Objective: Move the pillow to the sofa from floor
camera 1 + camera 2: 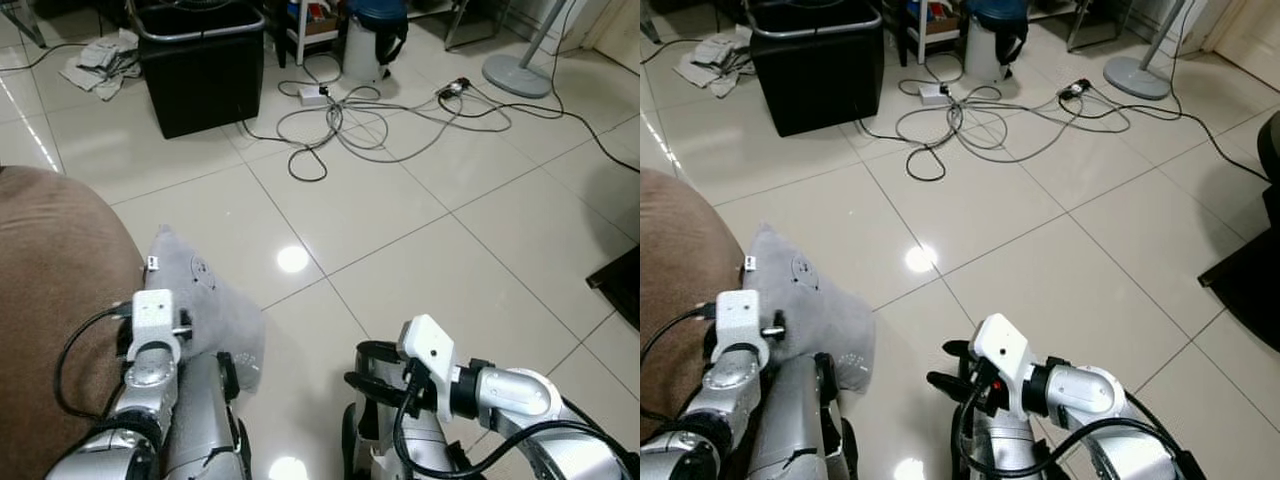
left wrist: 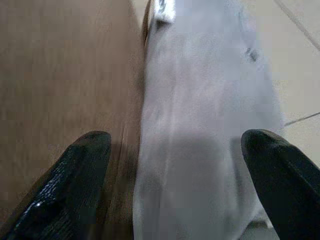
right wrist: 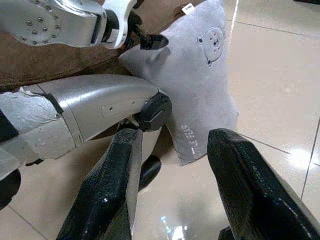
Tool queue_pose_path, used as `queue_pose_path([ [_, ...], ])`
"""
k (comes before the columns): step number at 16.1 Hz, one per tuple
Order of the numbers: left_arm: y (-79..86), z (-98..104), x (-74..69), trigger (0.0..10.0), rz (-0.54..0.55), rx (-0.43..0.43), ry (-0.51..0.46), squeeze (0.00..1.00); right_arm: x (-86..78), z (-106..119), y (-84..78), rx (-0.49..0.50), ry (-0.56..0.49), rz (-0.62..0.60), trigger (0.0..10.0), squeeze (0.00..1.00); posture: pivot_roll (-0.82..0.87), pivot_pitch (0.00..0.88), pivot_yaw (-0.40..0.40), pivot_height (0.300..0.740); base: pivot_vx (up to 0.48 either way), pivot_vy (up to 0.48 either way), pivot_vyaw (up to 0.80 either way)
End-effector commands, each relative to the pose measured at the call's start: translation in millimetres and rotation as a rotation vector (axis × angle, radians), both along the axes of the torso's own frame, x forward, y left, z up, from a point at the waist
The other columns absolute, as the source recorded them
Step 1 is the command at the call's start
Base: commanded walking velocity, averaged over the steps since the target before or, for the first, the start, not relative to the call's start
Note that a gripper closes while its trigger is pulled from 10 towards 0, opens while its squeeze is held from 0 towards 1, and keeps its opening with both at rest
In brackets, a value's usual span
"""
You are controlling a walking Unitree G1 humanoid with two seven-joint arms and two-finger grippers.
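A grey pillow [image 1: 205,300] with a small bear face stands on the tiled floor, leaning against the brown sofa [image 1: 50,280] at my left. My left gripper [image 2: 177,140] is open just above the pillow [image 2: 200,115]. One black finger [image 2: 85,155] lies over the sofa fabric and the other sits past the pillow's outer edge. My right gripper [image 3: 177,137] is open and held low in front of me, right of the pillow [image 3: 200,85], with bare floor between its fingers. It is a short way from the pillow and touches nothing.
A black bin [image 1: 200,70] stands at the back left with crumpled cloth [image 1: 100,60] beside it. Loose cables [image 1: 340,125] sprawl over the tiles behind. A white bin [image 1: 372,40] and a fan base [image 1: 515,75] stand further back. Dark furniture [image 1: 620,285] juts in at right.
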State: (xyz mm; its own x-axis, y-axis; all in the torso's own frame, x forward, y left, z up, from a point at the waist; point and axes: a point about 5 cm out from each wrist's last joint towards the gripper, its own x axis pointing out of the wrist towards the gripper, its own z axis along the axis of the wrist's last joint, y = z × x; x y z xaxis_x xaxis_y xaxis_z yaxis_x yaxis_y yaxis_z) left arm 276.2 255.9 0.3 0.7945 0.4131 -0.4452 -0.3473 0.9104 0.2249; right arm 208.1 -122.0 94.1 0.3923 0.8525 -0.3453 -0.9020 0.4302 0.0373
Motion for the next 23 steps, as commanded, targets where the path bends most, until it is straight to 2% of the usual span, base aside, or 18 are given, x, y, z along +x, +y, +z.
queue_pose_path([
  [1,1.2,-12,-10.7,10.0,0.04,-0.057,0.067,0.38,-4.0,4,-1.0,-0.019,-0.003,0.007,10.0,0.0,-0.14,0.163,-0.127,0.553,0.0,0.0,0.0],
  [2,2.5,-13,-12.3,10.0,0.038,-0.058,0.079,0.0,-5.7,6,-0.8,-0.019,-0.005,0.01,10.0,0.0,-0.15,0.169,-0.136,0.553,0.0,0.0,0.0],
  [5,1.4,-17,-15.8,10.0,0.028,-0.075,0.104,0.0,-10.9,12,-2.6,-0.02,-0.005,0.018,10.0,0.0,-0.17,0.183,-0.152,0.553,0.0,0.0,0.0],
  [8,-3.5,-22,-19.2,10.0,-0.014,-0.045,0.145,0.0,-16.6,20,-4.4,-0.025,0.001,0.031,10.0,0.0,-0.19,0.188,-0.183,0.553,0.0,0.0,0.0],
  [11,-9.5,-26,-21.0,10.0,-0.058,-0.064,0.169,0.0,-17.0,23,-3.9,-0.027,0.013,0.051,10.0,0.0,-0.18,0.202,-0.194,0.553,0.0,0.0,0.0],
  [15,-2.3,-28,-26.6,10.0,-0.073,-0.01,0.212,0.0,-16.9,24,-4.7,-0.035,0.019,0.061,10.0,0.0,-0.18,0.214,-0.191,0.553,0.0,0.0,0.0],
  [16,3.2,-26,-26.7,7.3,-0.053,0.008,0.205,0.0,-16.3,26,-4.8,-0.035,0.018,0.058,10.0,0.0,-0.18,0.221,-0.191,0.553,0.0,0.0,0.0],
  [17,4.9,-25,-26.5,5.6,-0.05,0.016,0.201,0.0,-16.3,26,-4.7,-0.034,0.019,0.056,10.0,0.0,-0.18,0.221,-0.191,0.553,0.0,0.0,0.0],
  [19,5.9,-24,-25.8,1.1,-0.047,0.017,0.198,0.0,-16.4,26,-4.0,-0.034,0.023,0.057,10.0,0.0,-0.18,0.228,-0.188,0.553,0.0,0.0,0.0],
  [20,5.8,-24,-25.9,0.0,-0.046,0.014,0.198,0.0,-16.6,26,-3.9,-0.034,0.025,0.057,10.0,0.0,-0.18,0.228,-0.188,0.553,0.0,0.0,0.0],
  [23,3.8,-25,-25.6,0.0,-0.052,0.001,0.196,0.0,-17.1,25,-3.5,-0.035,0.03,0.058,10.0,0.0,-0.17,0.223,-0.187,0.553,0.0,0.0,0.0],
])
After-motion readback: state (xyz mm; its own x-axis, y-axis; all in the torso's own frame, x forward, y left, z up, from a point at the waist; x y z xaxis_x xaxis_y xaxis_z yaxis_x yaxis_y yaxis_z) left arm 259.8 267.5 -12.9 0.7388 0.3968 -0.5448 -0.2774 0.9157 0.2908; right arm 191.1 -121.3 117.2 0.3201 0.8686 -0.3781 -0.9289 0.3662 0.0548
